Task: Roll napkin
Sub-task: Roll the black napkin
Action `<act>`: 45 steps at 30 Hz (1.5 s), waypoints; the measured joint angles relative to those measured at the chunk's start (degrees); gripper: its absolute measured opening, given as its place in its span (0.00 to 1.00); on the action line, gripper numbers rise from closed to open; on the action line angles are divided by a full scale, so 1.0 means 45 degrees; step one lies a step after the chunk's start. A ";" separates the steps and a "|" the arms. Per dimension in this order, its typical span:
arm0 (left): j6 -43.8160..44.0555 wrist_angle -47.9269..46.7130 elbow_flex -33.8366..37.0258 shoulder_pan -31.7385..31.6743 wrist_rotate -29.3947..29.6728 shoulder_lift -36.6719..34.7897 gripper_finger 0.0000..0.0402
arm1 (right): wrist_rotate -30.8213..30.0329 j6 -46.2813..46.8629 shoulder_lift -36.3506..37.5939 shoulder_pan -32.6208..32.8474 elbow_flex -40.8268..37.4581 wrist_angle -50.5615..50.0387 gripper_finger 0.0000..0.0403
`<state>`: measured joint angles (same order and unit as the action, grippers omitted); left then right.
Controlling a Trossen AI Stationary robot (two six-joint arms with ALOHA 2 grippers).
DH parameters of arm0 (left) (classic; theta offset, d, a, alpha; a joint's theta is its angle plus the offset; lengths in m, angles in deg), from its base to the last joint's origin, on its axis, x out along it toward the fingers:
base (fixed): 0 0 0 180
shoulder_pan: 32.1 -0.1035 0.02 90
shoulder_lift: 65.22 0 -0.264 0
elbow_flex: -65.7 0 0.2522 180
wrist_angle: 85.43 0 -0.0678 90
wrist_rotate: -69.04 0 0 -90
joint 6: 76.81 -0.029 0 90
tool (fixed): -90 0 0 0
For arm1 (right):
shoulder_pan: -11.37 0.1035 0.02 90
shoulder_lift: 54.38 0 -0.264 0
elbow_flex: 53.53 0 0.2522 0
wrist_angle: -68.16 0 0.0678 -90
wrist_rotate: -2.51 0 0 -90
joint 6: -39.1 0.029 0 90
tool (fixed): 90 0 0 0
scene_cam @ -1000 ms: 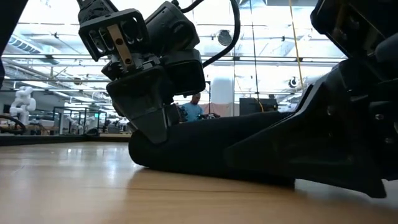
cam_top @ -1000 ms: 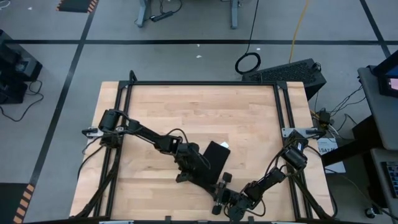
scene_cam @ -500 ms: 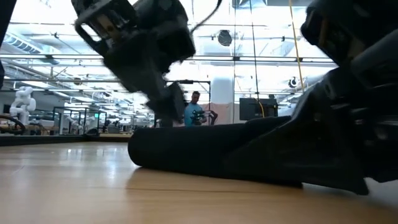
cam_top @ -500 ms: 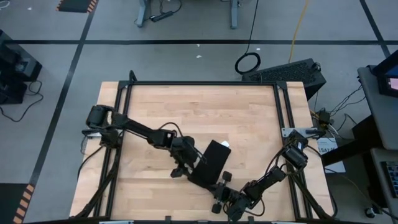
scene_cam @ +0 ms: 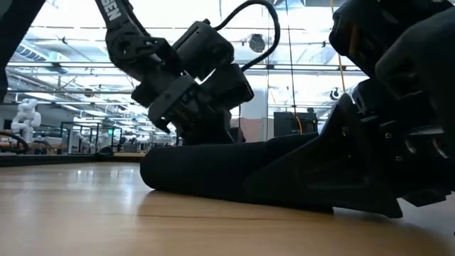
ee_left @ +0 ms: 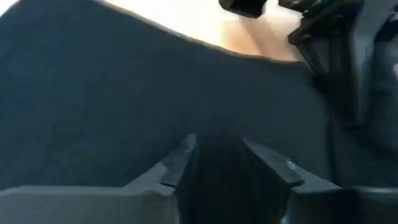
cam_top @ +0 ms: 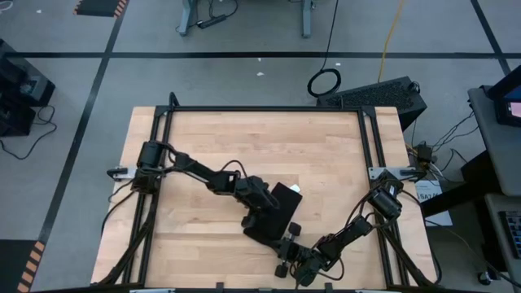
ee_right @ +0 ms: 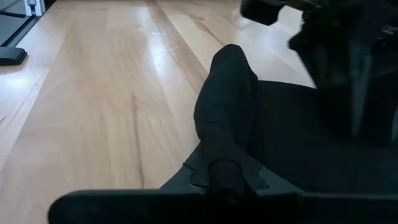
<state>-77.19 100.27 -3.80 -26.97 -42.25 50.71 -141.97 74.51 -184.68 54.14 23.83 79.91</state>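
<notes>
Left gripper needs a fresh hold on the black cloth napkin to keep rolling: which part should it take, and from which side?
Probably the rolled fold of the black cloth napkin, the raised ridge along its edge. Come from above over the flat part, left gripper straddling the ridge. The right gripper already pinches one end, so grip farther along it.

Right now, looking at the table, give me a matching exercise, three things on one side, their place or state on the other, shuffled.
Things:
1. napkin
2. left pincer
3. right pincer

Place or state:
A. shut on the napkin's rolled edge
B. fingers apart, over the black cloth
C. lying on the wooden table, partly rolled

Pairs: 1-C, 2-B, 3-A
</notes>
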 joint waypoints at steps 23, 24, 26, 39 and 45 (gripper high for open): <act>0.6410 -0.5068 0.2077 0.0826 0.2759 -0.3394 0.09 | 0.3101 -0.4665 0.0148 -0.2193 -0.0019 0.1676 0.03; 0.6636 -0.5114 0.2200 0.1038 0.3161 -0.3684 0.09 | 0.3679 -0.5047 0.0142 -0.2367 -0.0019 0.1929 0.03; 0.6657 -0.5206 0.2385 0.1421 0.4192 -0.4175 0.09 | 0.4667 -0.5401 0.0123 -0.2695 -0.0024 0.2362 0.03; 0.5568 -0.5853 0.2729 0.4762 0.6025 -0.5810 0.25 | 0.7032 -0.3692 0.0123 -0.3555 -0.0022 0.2886 0.03; 0.5977 -0.4899 0.3928 0.7715 1.0913 -0.5810 0.43 | 0.7064 -0.1813 0.0133 -0.3436 -0.0010 0.2807 0.03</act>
<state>-50.29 78.22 13.88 7.75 6.86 24.56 -110.18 66.35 -184.09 38.67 23.78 92.54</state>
